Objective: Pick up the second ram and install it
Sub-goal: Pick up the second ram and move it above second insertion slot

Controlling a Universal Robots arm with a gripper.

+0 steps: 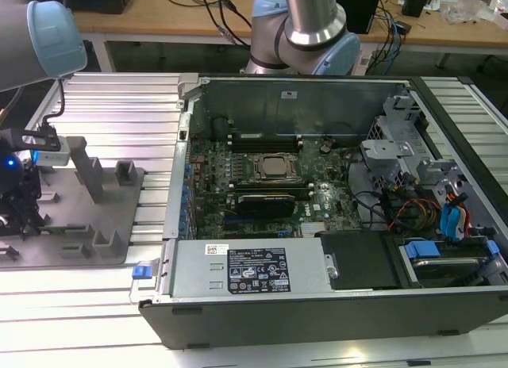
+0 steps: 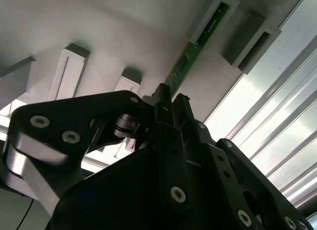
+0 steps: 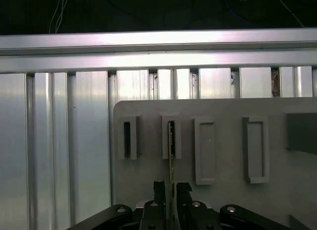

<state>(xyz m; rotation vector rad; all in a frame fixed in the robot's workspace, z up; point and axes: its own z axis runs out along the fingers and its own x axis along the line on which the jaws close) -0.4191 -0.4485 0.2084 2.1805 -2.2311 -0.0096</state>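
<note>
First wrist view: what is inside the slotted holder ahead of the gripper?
The second ram, on edge, running back between the gripper's open fingers. Its seated edge is hidden.

Your exterior view is brightly lit from overhead, with glare whitening the ribbed table (image 1: 79, 304). In the second wrist view the gripper (image 2: 172, 95) sits backlit, nearly black.

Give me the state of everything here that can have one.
second ram: standing on edge in its holder slot, not lifted.
end effector: at the ram's middle, above the holder.
holder: wide slots empty.
computer case: open, board exposed.
</note>
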